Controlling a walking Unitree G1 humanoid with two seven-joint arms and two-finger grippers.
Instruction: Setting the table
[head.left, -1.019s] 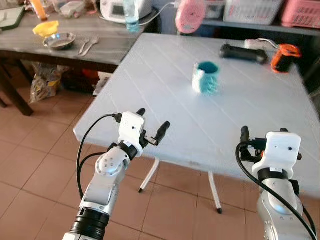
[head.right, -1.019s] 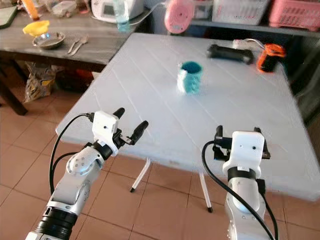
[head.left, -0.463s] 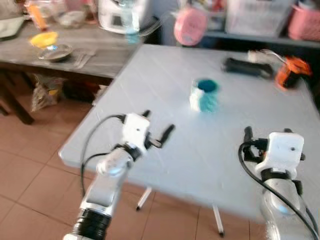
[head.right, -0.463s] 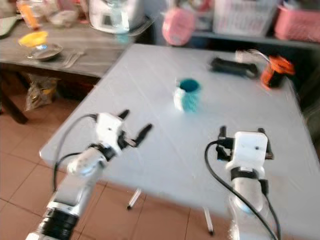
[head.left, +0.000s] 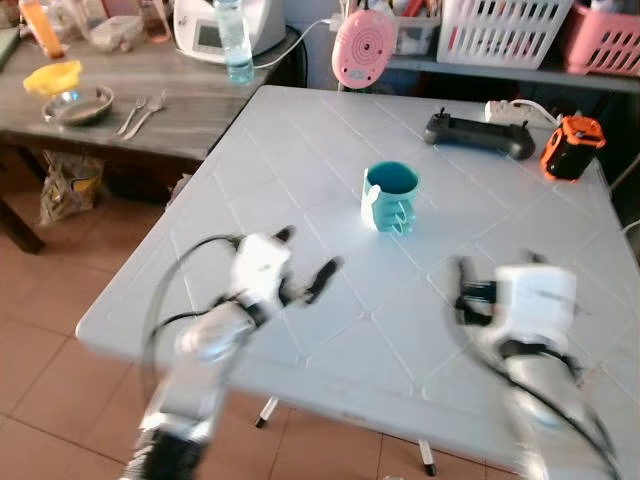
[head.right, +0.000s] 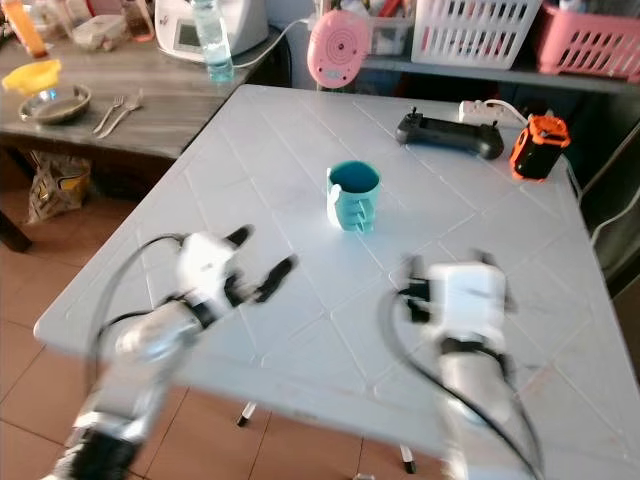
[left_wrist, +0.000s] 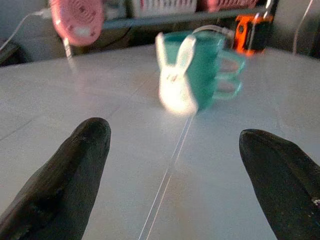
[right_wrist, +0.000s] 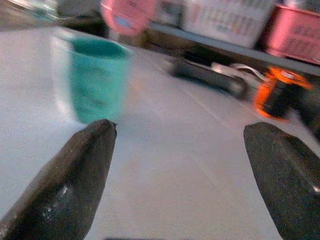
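Both arms motion-blurred over the bench (head.left: 300, 150); teal cup (right_wrist: 95, 80) smeared (right wrist view); pink basket (head.left: 605, 30) cut by frame edge.

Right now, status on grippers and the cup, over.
Left gripper open, over table, empty. Right gripper open, empty. Teal cup upright mid-table, ahead of both, untouched. Nothing between fingers and cup.
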